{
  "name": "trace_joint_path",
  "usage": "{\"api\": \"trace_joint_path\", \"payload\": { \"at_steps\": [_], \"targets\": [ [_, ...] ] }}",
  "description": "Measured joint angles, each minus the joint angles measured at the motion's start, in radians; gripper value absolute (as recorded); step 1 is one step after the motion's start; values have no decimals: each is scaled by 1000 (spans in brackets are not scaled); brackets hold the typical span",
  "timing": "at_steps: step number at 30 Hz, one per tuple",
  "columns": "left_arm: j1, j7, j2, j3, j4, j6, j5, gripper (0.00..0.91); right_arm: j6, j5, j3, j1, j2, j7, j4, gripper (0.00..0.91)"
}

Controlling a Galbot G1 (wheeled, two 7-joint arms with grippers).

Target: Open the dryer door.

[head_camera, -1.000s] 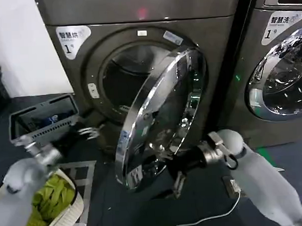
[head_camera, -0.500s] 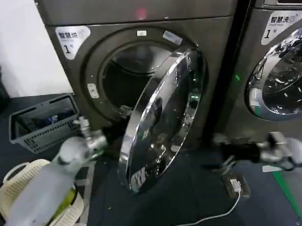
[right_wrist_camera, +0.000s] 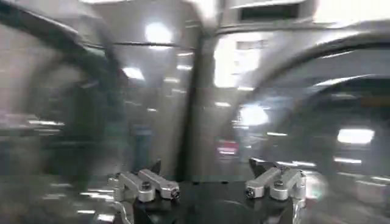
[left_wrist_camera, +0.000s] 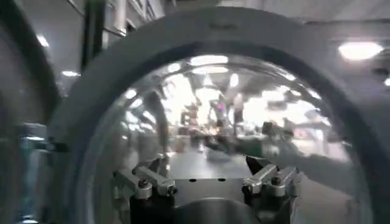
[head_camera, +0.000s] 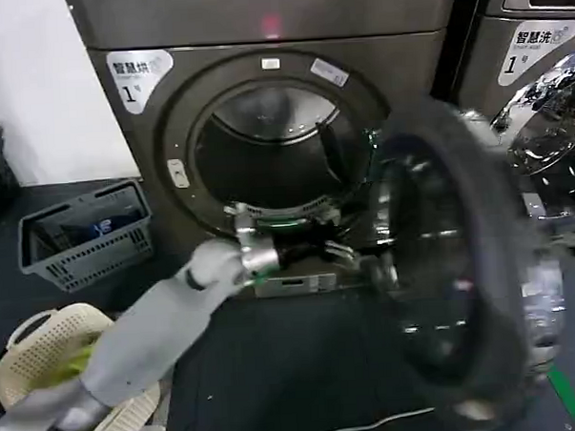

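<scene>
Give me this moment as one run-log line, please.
dryer door: swung wide open | left gripper: open, at door's inner side | drum opening: exposed

Two front-loading machines stand side by side: the dryer (head_camera: pixel 273 102) and a neighbouring grey machine (head_camera: pixel 534 62), each with one round door, the dryer door (head_camera: pixel 452 266) swung wide. Two baskets sit on the floor: one grey crate (head_camera: pixel 83 234) and one cream laundry basket (head_camera: pixel 46 369). Each machine bears one large white sticker.

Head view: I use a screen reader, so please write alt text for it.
The dryer door stands swung wide open to the right, exposing the drum opening of the dryer. The left end effector reaches low across the opening to the door's inner side. A grey basket and a cream basket sit on the floor at left.
</scene>
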Motion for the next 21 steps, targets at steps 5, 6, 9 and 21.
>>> {"api": "trace_joint_path", "payload": {
  "at_steps": [5,6,9,21],
  "targets": [
    [-23,-29,-45,45,29,-8,32,907,-32,6,162,-64,39,193,26,907],
    [-28,-36,-60,53,38,-14,42,907,-36,-1,186,-73,44,222,26,907],
    [-50,-63,-110,78,77,-29,70,907,-53,-24,256,-101,61,306,33,907],
    [-117,-132,-344,135,265,-73,193,907,-103,-50,453,-225,105,463,133,907]
  ]
}}
